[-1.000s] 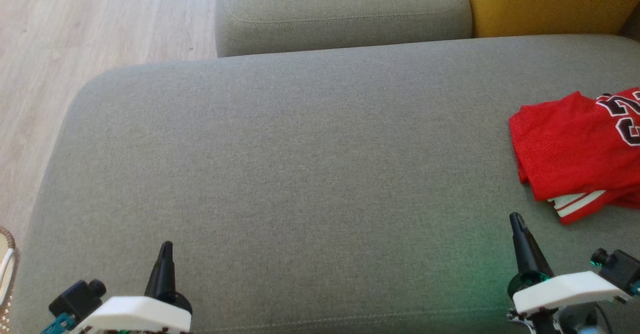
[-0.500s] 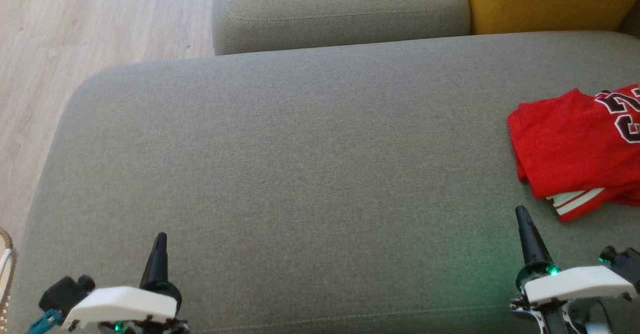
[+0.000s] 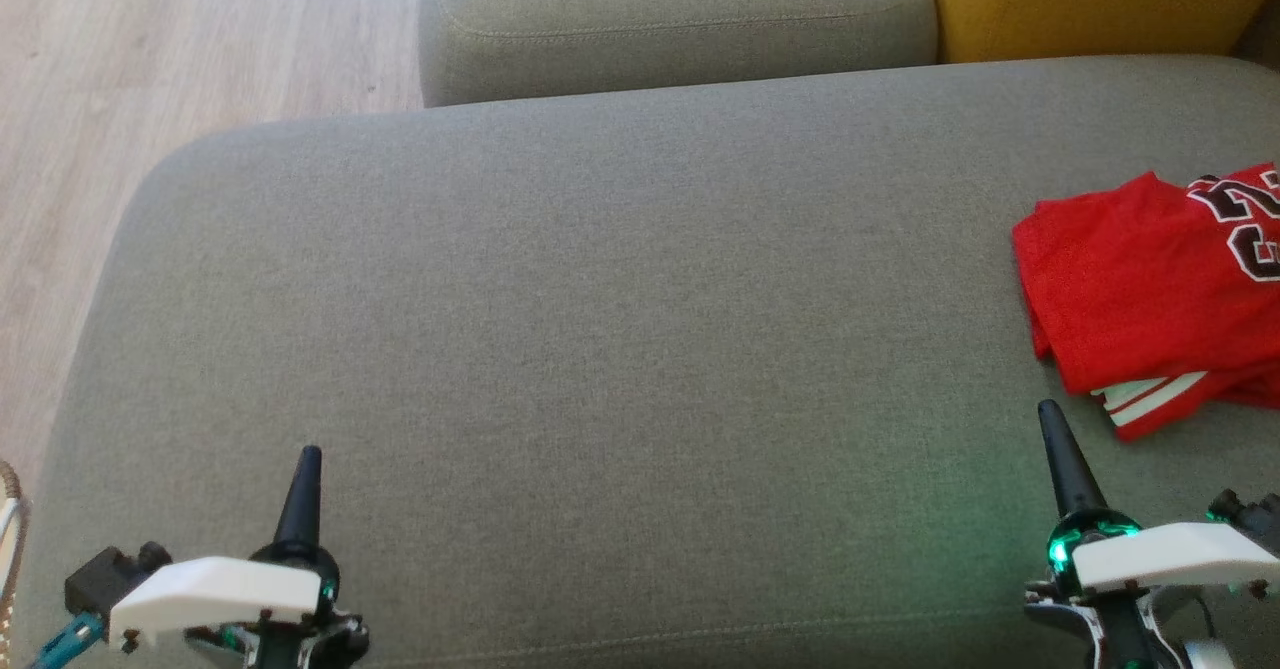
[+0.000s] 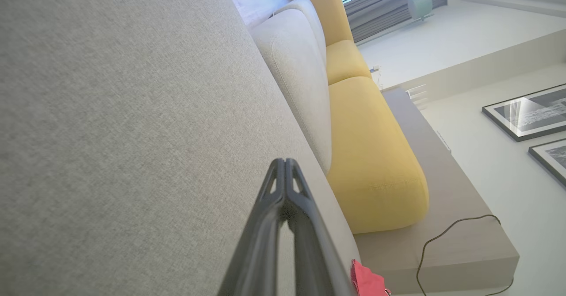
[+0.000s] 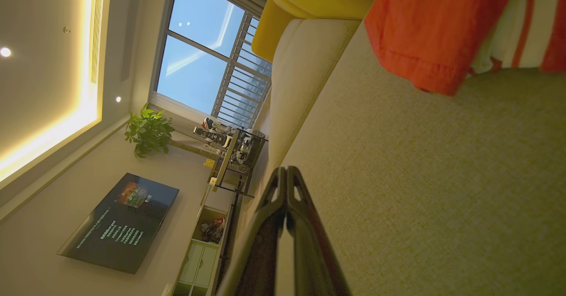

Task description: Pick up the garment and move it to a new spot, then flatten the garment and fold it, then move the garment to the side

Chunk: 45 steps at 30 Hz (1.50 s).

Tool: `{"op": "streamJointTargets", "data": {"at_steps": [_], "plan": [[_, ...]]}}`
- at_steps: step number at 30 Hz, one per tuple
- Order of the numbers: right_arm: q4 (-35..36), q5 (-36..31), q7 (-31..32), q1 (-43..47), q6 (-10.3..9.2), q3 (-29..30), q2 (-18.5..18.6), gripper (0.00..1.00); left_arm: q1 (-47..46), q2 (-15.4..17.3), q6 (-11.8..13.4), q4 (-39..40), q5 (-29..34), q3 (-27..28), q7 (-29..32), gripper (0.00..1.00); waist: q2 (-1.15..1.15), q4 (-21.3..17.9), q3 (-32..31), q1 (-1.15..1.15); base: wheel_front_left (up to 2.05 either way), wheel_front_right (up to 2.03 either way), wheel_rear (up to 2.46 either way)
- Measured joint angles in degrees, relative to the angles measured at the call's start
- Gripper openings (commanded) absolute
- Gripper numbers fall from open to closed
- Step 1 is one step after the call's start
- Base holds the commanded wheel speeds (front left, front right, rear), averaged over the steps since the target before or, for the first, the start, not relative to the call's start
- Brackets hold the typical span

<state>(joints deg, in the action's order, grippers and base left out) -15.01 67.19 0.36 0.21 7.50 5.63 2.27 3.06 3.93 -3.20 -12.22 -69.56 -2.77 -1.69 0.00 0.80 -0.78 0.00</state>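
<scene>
Red cloth jersey (image 3: 1130, 289) lies folded at the right end of the woven grey cushion (image 3: 600, 329). You see the left gripper (image 3: 310, 455) and right gripper (image 3: 1047, 411), tapered black, closed and empty near its front edge.

nudged the left claw (image 3: 310, 454) a little forward over the sofa seat (image 3: 600, 299), away from its front edge and slightly toward its left edge; straightened it to nearly upright in the head view. pushed the right claw (image 3: 1048, 409) forward likewise, slightly toward the right edge, a bit nearer the garment (image 3: 1130, 289). shifted the head camera slightly, sliding the whole picture up and left.
</scene>
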Motion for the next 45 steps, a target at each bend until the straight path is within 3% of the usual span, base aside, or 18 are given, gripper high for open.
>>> {"op": "streamJointTargets", "data": {"at_steps": [37, 45], "plan": [[-0.91, 23.86, 5.56, -3.45, 0.0, 1.82, 0.01, 0.0, -5.23, -0.12, -3.87, -3.25, -23.7, 4.55, 5.72, 0.0, 0.0, -0.8, 0.96, 0.0, 0.0, 0.0, 0.0], [-0.97, 24.64, 5.81, -3.52, 0.0, 1.93, 0.01, 0.0, -6.09, -0.2, -3.87, -3.33, -24.38, 5.1, 6.15, 0.0, 0.0, -0.8, 0.96, 0.0, 0.0, 0.0, 0.0]]}}
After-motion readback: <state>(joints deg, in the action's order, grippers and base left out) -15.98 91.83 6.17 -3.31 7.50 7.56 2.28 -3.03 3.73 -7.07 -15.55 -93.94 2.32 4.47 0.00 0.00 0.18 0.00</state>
